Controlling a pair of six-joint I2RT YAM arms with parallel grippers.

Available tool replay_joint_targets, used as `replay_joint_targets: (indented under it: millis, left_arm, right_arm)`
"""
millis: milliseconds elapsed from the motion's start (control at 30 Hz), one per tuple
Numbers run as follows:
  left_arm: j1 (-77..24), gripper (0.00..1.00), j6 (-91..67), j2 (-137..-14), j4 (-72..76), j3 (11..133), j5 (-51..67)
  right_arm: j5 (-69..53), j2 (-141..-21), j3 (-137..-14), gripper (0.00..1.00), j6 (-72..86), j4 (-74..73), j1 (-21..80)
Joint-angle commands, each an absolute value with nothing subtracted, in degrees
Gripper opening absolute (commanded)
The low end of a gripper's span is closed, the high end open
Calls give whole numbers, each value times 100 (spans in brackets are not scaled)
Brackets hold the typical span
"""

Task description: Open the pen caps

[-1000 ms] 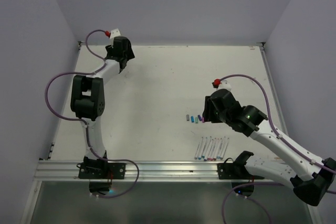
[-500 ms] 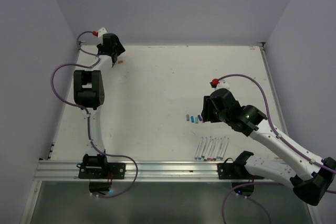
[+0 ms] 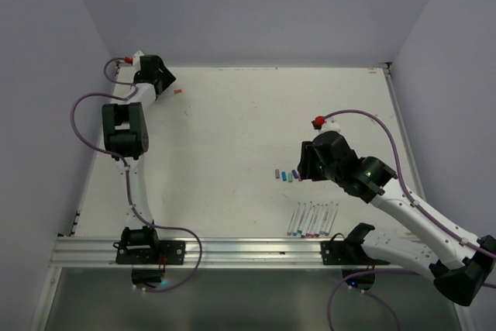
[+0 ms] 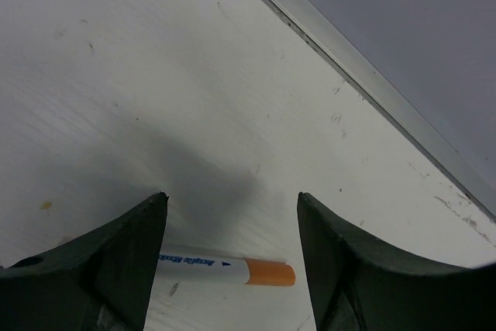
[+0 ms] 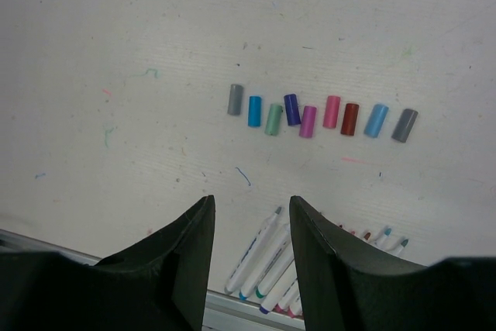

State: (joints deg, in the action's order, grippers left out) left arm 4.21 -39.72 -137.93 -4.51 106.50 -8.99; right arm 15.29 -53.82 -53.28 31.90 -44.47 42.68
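Hovering left claw (image 4: 232, 199) apart over orange-capped pen (image 4: 225, 267); right claw (image 5: 252, 203) apart above loose caps (image 5: 322, 116).

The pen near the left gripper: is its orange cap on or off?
On. The orange cap sits joined to the white barrel of the pen, no tip showing, by the open left gripper.

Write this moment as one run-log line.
left gripper: open, empty, near orange-capped pen | right gripper: open, empty, near loose caps

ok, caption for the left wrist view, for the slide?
Left tool open over an orange-capped pen lying on the table, near the edge rail.
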Motion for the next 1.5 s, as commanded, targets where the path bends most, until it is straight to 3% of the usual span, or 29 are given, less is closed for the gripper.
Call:
replay_joint_targets:
  millis: [0,567,733,1100,1467]
  left_arm:
    - [387,70,-4140,-13817,-1072,10811,-458]
    - [334,72,-4008,-12437,-730,8535,-422]
    - [211,71,-3745,-12401,-931,8464,-500]
    - [-325,71,-3665,-12674,-2101,9026,-2065]
    - [-404,60,-3621,-12929,-2285,9149,-2347]
  right_arm:
    - [1512,-5256,-5458,47,3146,-4359,4236]
    - [1266,-4773,-5414,47,3410,-4491,4236]
    - [1231,-4615,-5370,47,3489,-4535,4236]
    - [1266,-4351,-5423,47,3560,-4728,4236]
    - [1301,-4280,-5449,47,3568,-4799,4236]
